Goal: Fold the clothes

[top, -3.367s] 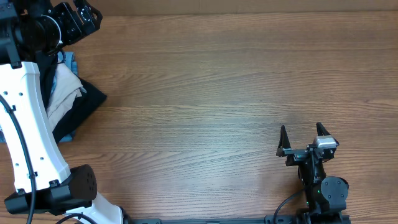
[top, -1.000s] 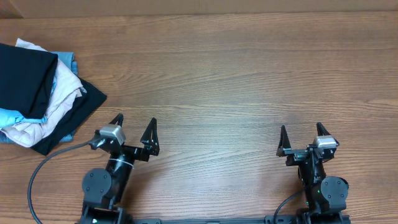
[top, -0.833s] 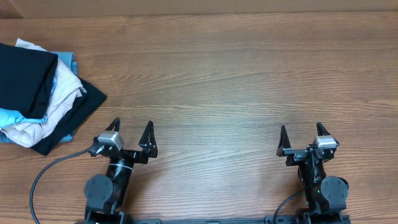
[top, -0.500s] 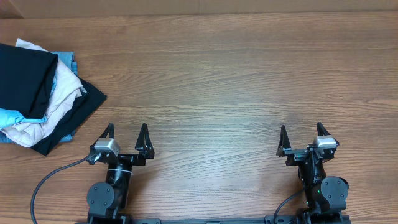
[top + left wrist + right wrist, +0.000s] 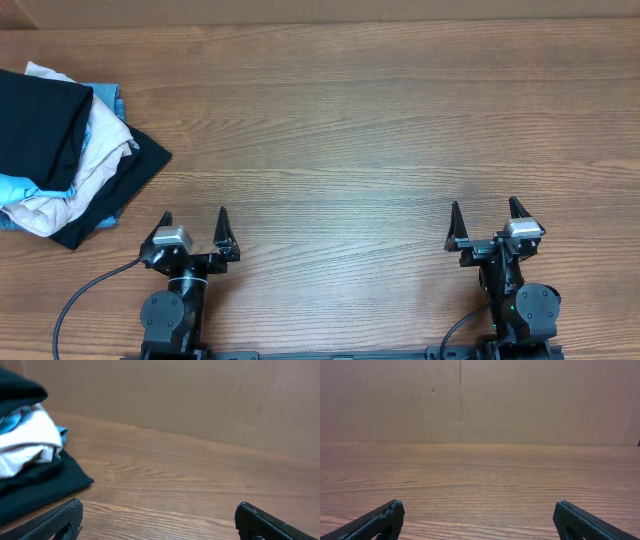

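Observation:
The clothes, a black T-shirt (image 5: 40,125), lie folded on top of a pile at the table's left edge; in the left wrist view its edge (image 5: 17,389) shows at the top left. My left gripper (image 5: 193,216) rests near the front edge, right of and below the pile, open and holding nothing. Bare wood lies between its fingertips (image 5: 159,505) in the wrist view. My right gripper (image 5: 484,206) sits at the front right, also open and holding nothing, far from the pile. Only wood shows between its tips (image 5: 478,504).
Under the black T-shirt lie a cream-white garment (image 5: 102,148), a light blue one (image 5: 18,187) and a spread dark garment (image 5: 135,172). A brown wall (image 5: 480,400) rises behind the wooden table (image 5: 380,120).
My left gripper has drawn back toward the front edge and turned to point straight ahead, still open. The right arm and the pile have not moved.

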`<control>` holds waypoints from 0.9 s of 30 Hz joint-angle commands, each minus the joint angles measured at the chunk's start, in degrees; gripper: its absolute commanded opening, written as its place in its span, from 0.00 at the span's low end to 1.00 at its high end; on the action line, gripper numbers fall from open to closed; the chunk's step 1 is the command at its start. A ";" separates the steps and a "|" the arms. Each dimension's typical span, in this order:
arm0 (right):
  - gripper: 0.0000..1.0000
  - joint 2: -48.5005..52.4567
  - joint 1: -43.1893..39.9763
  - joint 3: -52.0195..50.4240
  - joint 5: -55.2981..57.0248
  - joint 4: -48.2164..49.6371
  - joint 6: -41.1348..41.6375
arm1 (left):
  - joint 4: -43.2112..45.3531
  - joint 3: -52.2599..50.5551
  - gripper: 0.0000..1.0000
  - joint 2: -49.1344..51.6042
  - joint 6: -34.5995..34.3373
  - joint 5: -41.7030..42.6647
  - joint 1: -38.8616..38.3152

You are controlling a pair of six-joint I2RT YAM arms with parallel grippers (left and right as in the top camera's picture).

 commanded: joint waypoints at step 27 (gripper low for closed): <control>1.00 -0.50 0.24 -0.59 0.55 0.44 0.39 | -0.24 -0.22 1.00 -0.70 12.98 7.08 0.39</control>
